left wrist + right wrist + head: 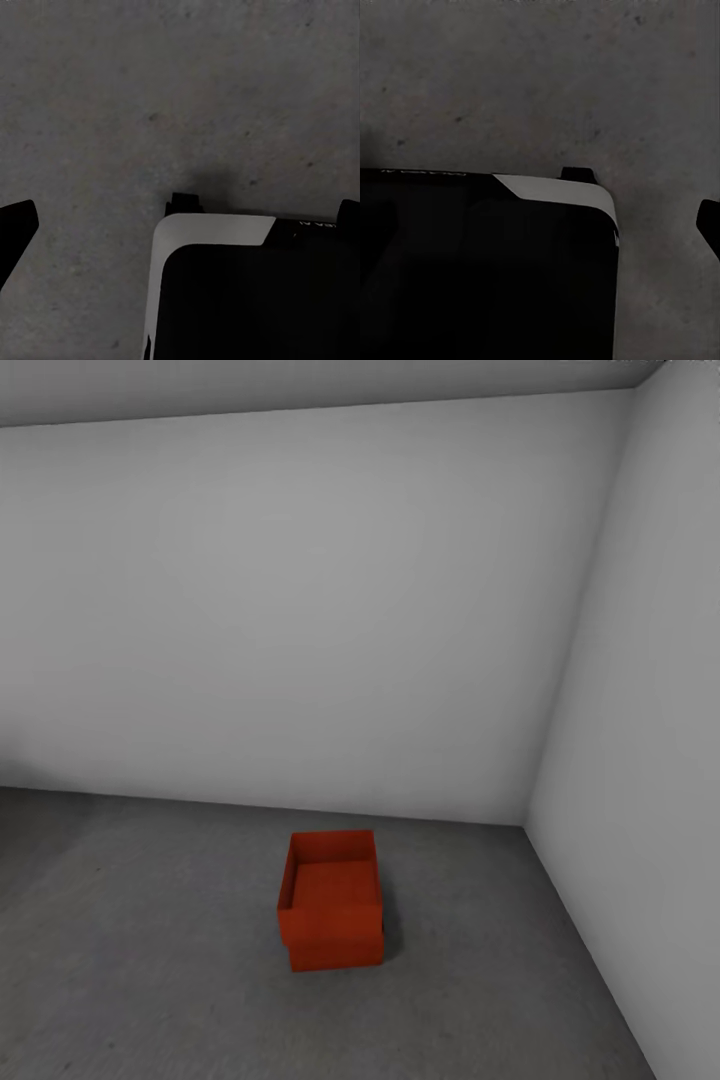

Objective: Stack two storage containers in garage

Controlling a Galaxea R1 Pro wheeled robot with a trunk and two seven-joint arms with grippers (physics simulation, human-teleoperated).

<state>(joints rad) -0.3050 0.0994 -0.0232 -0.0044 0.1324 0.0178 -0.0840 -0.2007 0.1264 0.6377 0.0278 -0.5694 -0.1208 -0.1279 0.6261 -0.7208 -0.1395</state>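
Stacking orange-red containers [331,905], grey concrete floor [150,960], garage corner

This is looking like a bare garage or storage room: plain grey-white walls [300,610] are meeting at a corner, and a rough, mottled dark grey concrete floor [150,960] is running beneath them. Two orange-red bins [332,905] are sitting stacked on that floor near the corner.
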